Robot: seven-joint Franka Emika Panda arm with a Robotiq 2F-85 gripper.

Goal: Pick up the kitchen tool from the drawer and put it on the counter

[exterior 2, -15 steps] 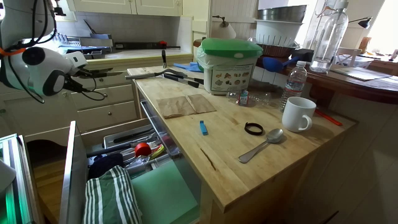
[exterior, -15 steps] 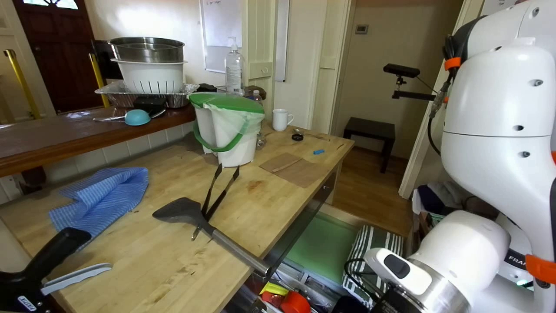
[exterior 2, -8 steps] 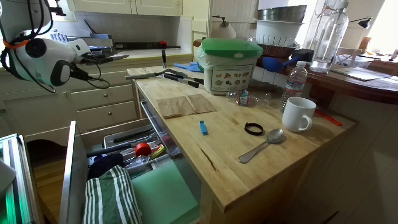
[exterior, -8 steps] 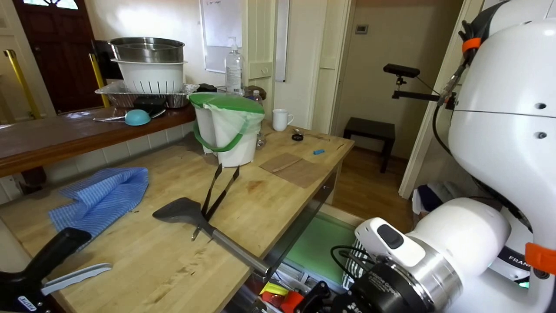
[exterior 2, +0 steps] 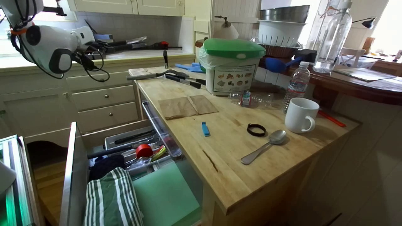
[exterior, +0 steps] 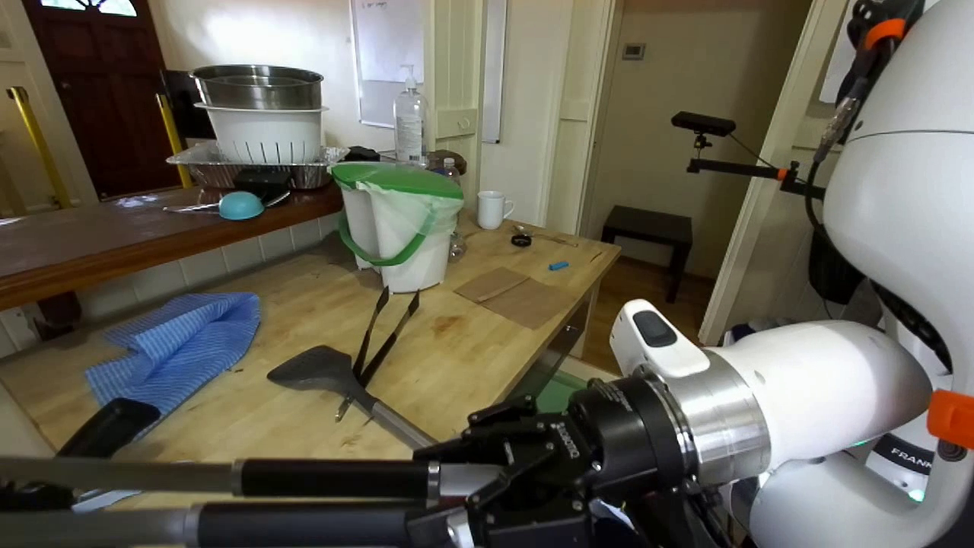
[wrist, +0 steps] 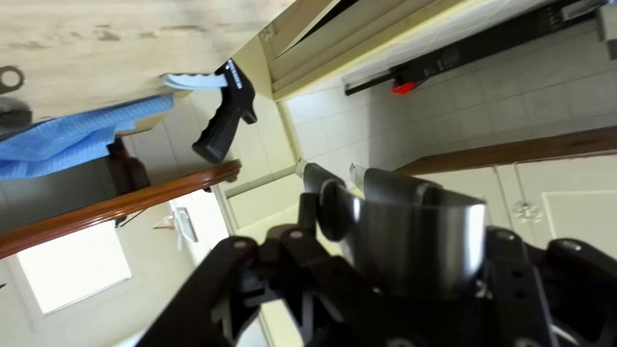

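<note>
The kitchen tool shows as tongs: two long arms with black grips and silver ends, joined by a curved shiny metal band. My gripper (exterior: 453, 485) is shut on the tongs (exterior: 327, 478) near the joined end. In the wrist view the metal band (wrist: 414, 246) sits between the fingers of my gripper (wrist: 405, 226). The arms point away from the gripper, roughly level and above counter height. In an exterior view the tongs (exterior 2: 132, 43) are beyond the counter's far left end. The drawer (exterior 2: 70, 175) is open below the counter (exterior 2: 185, 133). Exact height over the counter is unclear.
A black spatula (exterior: 316, 369) and other tongs (exterior: 380, 342) lie on the counter. A blue cloth (exterior: 190, 335), a black-handled tool (wrist: 226, 106) and a green-lidded bin (exterior: 403, 228) are there too. A brown ledge (exterior: 152, 236) runs along the back.
My gripper has risen with the tongs and moved toward the counter side. The tongs have come into view across the bottom of an exterior view. The drawer and counter items have not moved.
</note>
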